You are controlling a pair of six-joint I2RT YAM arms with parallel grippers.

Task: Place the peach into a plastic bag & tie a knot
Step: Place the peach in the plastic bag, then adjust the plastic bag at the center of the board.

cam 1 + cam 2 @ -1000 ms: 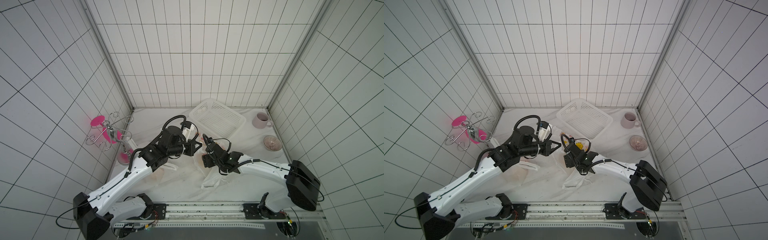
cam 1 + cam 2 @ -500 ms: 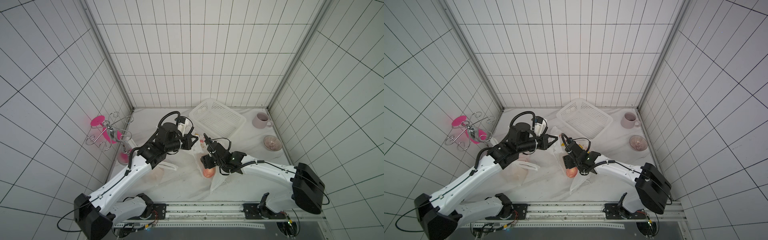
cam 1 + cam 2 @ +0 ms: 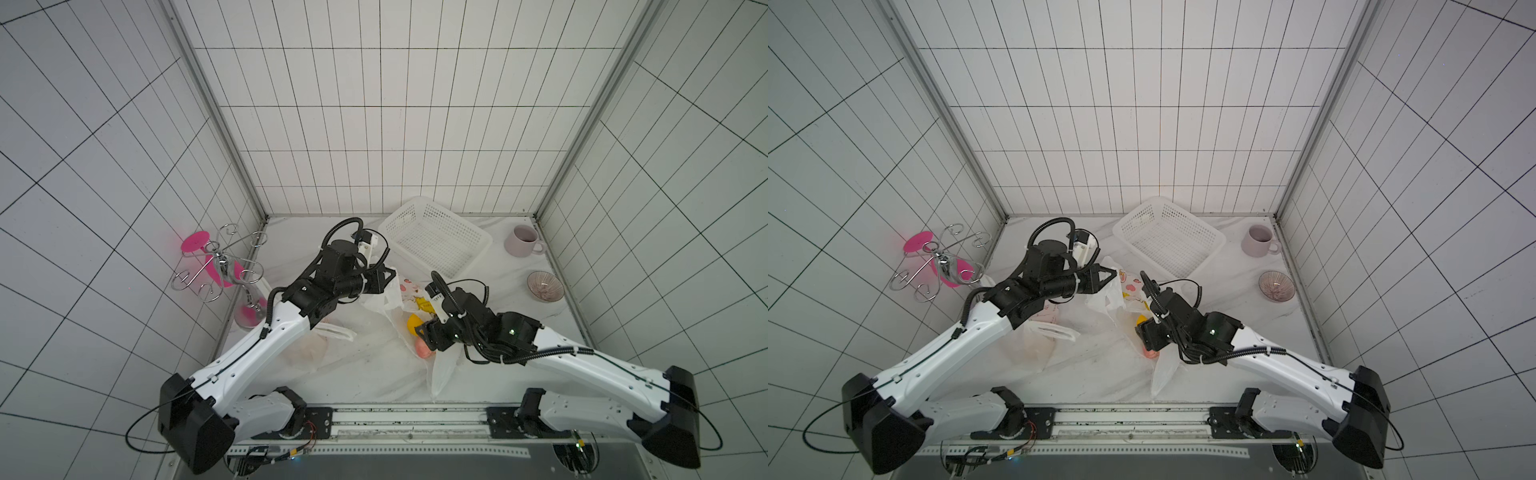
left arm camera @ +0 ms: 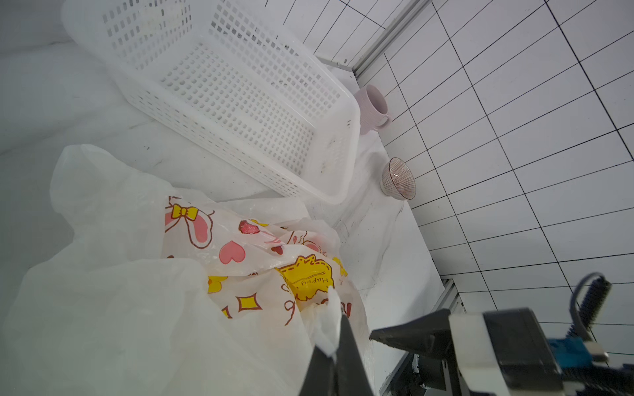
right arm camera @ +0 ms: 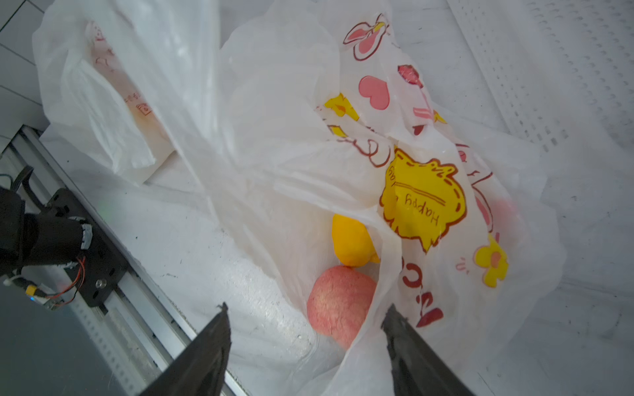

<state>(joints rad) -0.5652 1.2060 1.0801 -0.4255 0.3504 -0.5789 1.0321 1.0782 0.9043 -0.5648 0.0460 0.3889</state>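
Top views look steeply down; wrist views hug the bag (image 5: 411,154).

white tiled walls (image 3: 395,124) on three sides with dark grout lines, silvery metal corner posts (image 3: 215,108) running up where they meet, table top (image 3: 365,374) covered in a wrinkly white marbled sheet, metal rail (image 3: 407,432) along the front edge, pretty flat even lighting all over

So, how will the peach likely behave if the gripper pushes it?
The peach looks round, so it would probably roll if nudged. Its matte, fuzzy-looking skin is likely not slippery. The yellow fruit right beside it may block rolling that way.
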